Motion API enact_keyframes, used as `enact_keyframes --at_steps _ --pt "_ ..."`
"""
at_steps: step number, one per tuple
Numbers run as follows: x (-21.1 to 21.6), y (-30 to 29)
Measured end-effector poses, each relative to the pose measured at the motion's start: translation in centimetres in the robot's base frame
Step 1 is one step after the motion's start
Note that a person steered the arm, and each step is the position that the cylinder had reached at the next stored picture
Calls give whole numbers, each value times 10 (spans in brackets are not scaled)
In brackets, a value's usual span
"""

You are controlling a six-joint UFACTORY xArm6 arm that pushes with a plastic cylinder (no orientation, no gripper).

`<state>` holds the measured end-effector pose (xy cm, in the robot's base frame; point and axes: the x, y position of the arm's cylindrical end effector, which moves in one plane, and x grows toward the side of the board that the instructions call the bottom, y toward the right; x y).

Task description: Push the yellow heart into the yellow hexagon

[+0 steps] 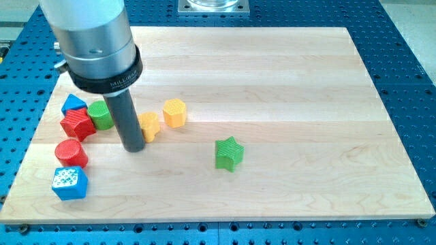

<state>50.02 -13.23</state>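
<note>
Camera view shows my tip (134,148) resting on the wooden table (286,82) toward the view's left, just at the left edge of the yellow heart (148,125), which the rod partly hides. This tool is a plain rod with nothing to clench or release, so it grasps nothing. Close beside the heart, up and to the view's right, sits the yellow hexagon (175,112), a narrow gap apart from it. Left of the rod a green block (101,115) stands partly hidden, touching a red star-like block (78,124), with a blue block (73,104) just above them. Lower down are a red cylinder (71,152) and, beneath it, a blue cube (69,182) with a speckled white top. A green star (229,153) lies well apart, toward the middle of the table.
</note>
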Motion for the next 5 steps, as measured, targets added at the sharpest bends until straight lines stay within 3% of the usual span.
enact_keyframes --at_steps 5 --pt "-11 0"
